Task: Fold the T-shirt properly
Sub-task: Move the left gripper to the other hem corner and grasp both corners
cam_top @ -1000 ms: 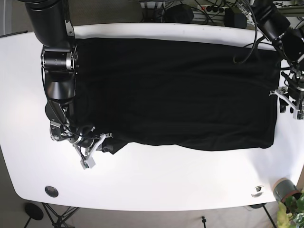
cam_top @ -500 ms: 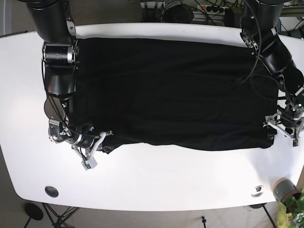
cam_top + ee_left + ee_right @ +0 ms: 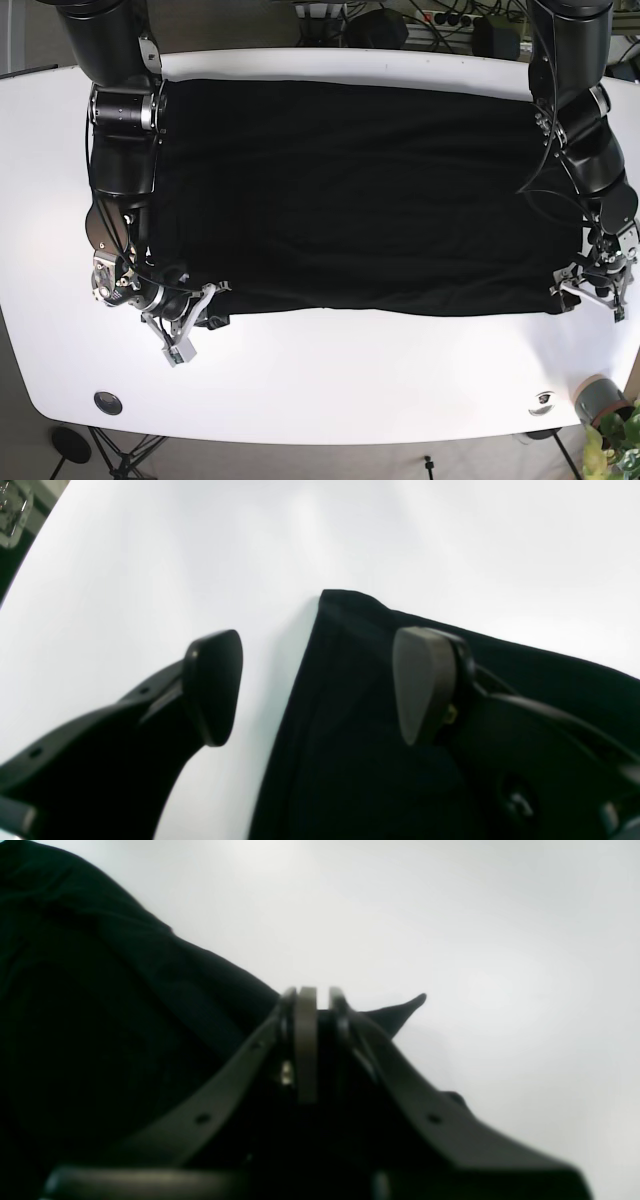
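On the left of the base view, the right pincer [image 3: 196, 322] is clamped on the near-left corner of the black T-shirt [image 3: 360, 195], and in its wrist view the two fingers [image 3: 306, 1040] stand pressed together with a point of cloth sticking out past them. Compared with half a second ago this pincer sits a little higher above the white tabletop [image 3: 330, 375], and the bunched fold it held has been drawn flatter. The shirt lies spread wide across the middle and far part of the tabletop, its near hem running almost straight from left to right. At the right, the left pincer [image 3: 590, 290] has come down further along the shirt's right edge to the near-right corner; its fingers [image 3: 425, 680] are spread apart, one over bare tabletop and one over the cloth, straddling the corner without gripping it.
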